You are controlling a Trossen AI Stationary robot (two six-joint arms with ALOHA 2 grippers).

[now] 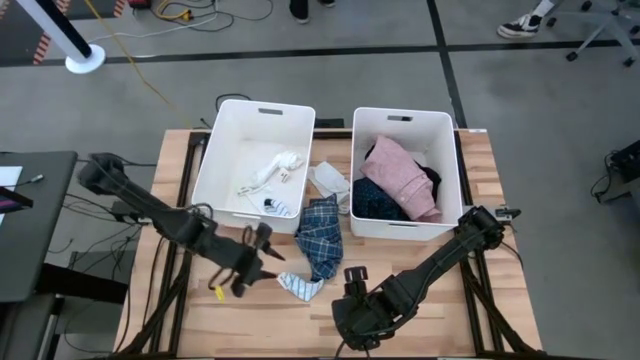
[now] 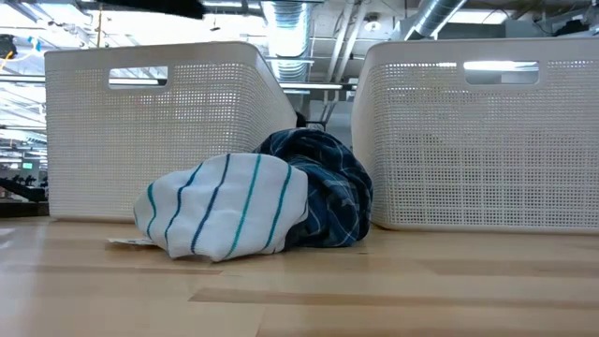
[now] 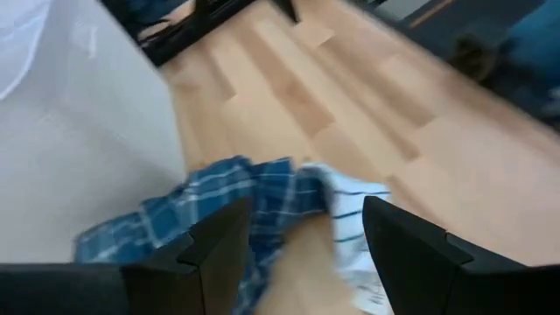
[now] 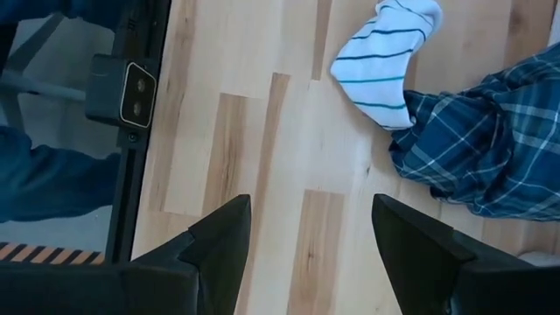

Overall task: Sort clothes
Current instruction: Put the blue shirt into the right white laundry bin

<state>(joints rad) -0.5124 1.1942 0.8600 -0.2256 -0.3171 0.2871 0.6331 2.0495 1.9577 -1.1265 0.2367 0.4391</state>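
Left gripper (image 1: 262,257), fingers apart, nears the striped sock (image 1: 301,287); it may snag the touching blue plaid garment (image 1: 321,235) (right gripper (image 4: 311,232) also spread, idle near the front edge).

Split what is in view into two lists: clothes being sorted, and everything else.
Clothes being sorted:
blue plaid garment
striped sock
pink garment
white socks
white garment

Everything else:
left tub
right tub
table
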